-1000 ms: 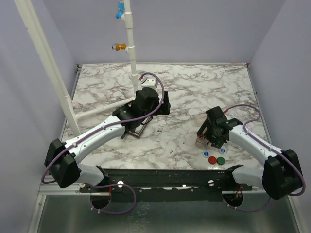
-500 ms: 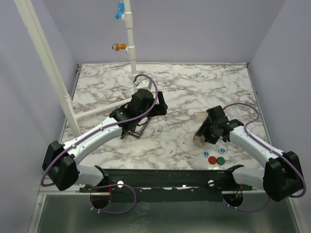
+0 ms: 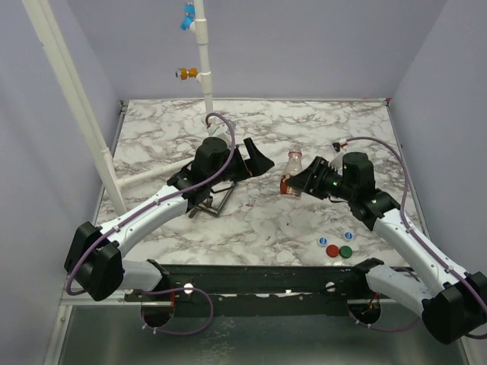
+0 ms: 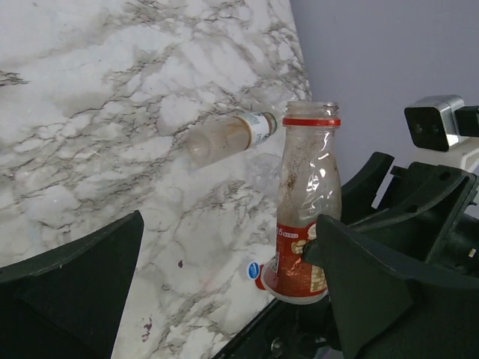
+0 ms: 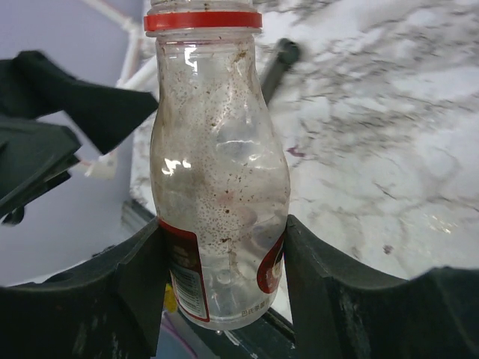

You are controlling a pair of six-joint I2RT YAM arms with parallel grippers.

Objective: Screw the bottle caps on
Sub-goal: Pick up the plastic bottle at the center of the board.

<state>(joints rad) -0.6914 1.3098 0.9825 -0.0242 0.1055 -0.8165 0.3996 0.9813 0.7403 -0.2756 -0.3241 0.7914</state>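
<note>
One bottle [image 5: 217,149] clamped in right gripper [image 5: 221,258]; left gripper [image 4: 224,232] wide open.

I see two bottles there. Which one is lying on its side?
The clear bottle with the whitish label near its neck, lying on the marble table. The other, the red-labelled bottle, is held upright in the right gripper.

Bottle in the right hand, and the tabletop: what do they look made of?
Bottle: clear thin-walled plastic by the look, glossy highlights, see-through but speckled with residue inside. Its red neck ring and printed label look plastic too. Tabletop: white with grey veins, smooth; real marble or printed laminate, cannot tell.
</note>
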